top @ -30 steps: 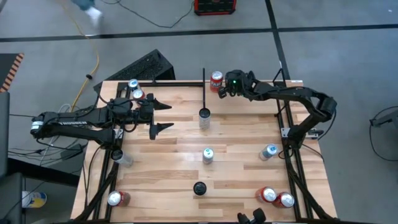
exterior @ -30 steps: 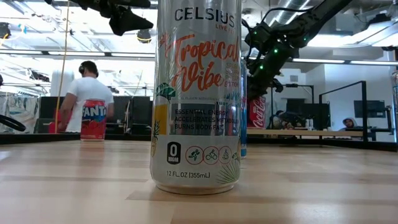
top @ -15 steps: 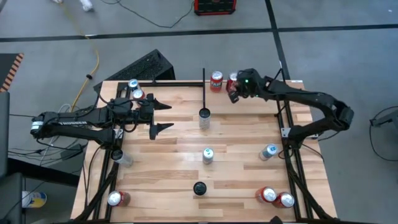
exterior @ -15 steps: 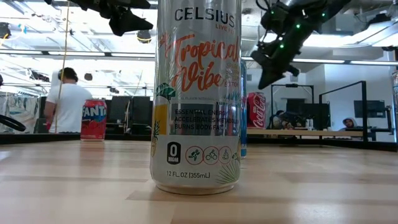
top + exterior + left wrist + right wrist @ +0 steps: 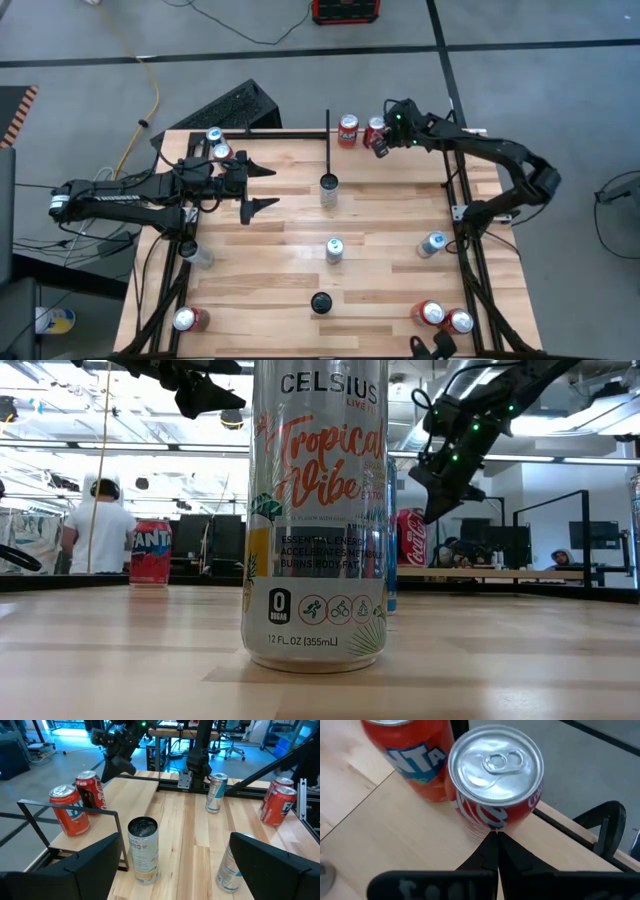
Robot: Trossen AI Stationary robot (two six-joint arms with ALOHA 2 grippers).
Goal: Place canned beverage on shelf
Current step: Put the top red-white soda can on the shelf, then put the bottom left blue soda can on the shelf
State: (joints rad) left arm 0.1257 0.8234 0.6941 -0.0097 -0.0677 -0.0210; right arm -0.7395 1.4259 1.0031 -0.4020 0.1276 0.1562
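Wooden shelf (image 5: 400,190) with upright cans (image 5: 348,130)

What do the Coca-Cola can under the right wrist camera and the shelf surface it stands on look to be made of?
Coca-Cola can: likely aluminium, with a bare brushed silver lid and pull tab that catch the light and a glossy red printed wall. Shelf: light wood, apparently a plain smooth board, matte, with faint grain and no plank seams.

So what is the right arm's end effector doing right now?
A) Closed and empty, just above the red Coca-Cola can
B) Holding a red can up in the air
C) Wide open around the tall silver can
A: in the right wrist view the end effector has its fingers pressed together with nothing between them, just above the Coca-Cola can, which stands beside the Fanta can.
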